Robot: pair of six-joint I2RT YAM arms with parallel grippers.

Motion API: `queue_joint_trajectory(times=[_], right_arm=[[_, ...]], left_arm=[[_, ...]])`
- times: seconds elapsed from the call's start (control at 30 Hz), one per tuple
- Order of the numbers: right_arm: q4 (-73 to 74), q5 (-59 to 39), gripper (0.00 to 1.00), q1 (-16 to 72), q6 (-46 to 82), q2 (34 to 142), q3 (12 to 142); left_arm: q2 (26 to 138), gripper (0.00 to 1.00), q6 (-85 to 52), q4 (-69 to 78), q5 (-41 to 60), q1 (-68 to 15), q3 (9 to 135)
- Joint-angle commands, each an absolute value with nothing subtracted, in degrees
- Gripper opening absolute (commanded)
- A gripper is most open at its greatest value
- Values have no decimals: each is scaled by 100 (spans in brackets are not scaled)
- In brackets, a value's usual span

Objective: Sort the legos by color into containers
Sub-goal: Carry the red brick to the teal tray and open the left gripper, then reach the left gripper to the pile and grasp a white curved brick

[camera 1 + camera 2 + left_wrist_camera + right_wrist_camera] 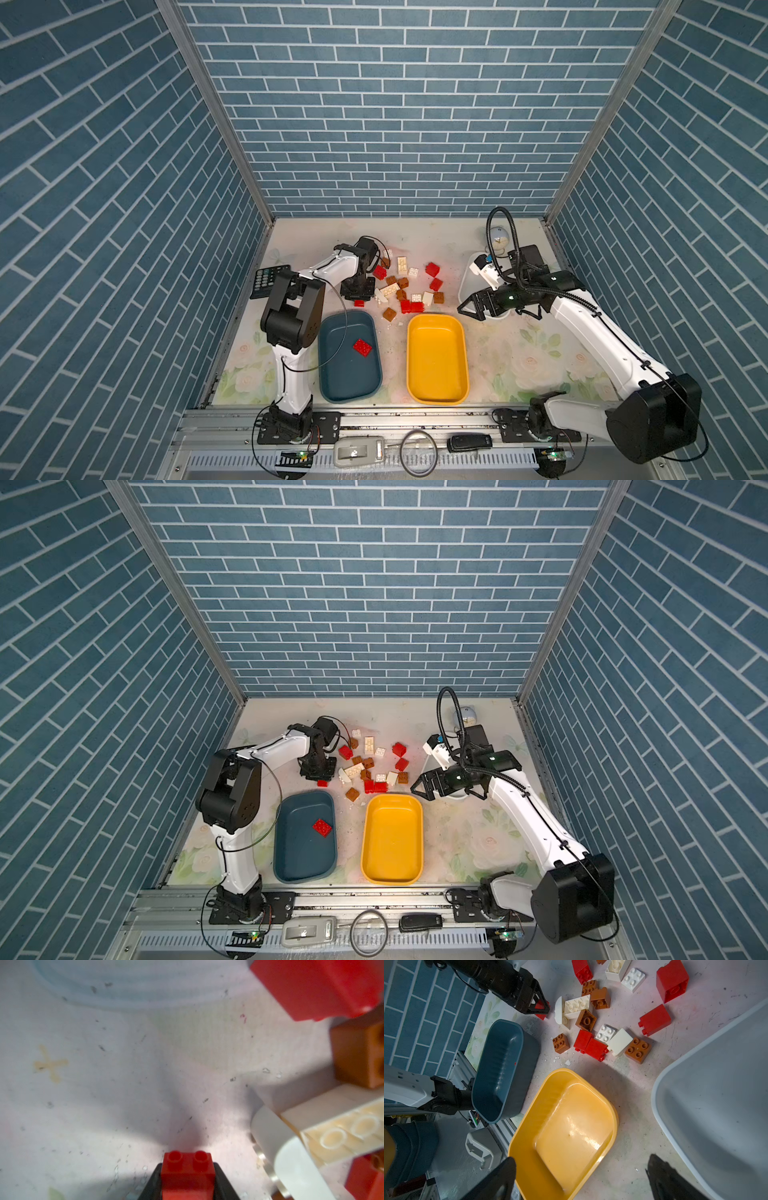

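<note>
The left gripper (pixel 358 300) is clamped on a small red brick (pixel 188 1169) at the nine o'clock edge of the pile (pixel 409 286). The dark teal tray (pixel 338 376) lies near, at six o'clock from it. The right gripper (pixel 464 308) hangs with its jaws apart.

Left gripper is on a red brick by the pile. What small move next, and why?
Probably a short straight lift. The left gripper pinches the red brick on both sides at the edge of the pile. Lifting clears its neighbours before carrying it to the teal tray, where a red plate already lies.
</note>
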State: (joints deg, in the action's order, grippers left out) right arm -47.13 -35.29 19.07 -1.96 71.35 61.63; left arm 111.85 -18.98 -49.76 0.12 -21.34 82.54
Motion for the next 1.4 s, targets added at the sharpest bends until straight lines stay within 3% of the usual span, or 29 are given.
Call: queue_joint_trajectory(times=[0.0, 0.33, 0.57, 0.77, 0.9, 1.13, 1.37], right_arm=[[-4732, -3725, 99, 1890, -396, 7057, 6105], [-4693, -3872, 99, 1890, -378, 7145, 6198], [-4693, -3981, 99, 1890, -367, 7172, 6241], [-4745, -3972, 99, 1900, -400, 7190, 6231], [-4807, -3871, 99, 1890, -422, 7122, 6232], [-4765, -3789, 99, 1890, -422, 7141, 6271], [-4569, -3783, 99, 1891, -296, 7222, 6274]], left_arm=[[10528, 37, -1715, -5699, -71, -2105, 8517], [8559, 37, -1954, -7051, -80, -2105, 7545], [7688, 37, -2525, -6908, 197, -2103, 6285], [7885, 47, -2639, -6470, -180, -2073, 5775], [7949, 63, -2619, -6574, -191, -2081, 6011], [8059, 69, -2965, -6468, 288, -2289, 6897], [8732, 71, -3978, -5173, 697, -2676, 7266]])
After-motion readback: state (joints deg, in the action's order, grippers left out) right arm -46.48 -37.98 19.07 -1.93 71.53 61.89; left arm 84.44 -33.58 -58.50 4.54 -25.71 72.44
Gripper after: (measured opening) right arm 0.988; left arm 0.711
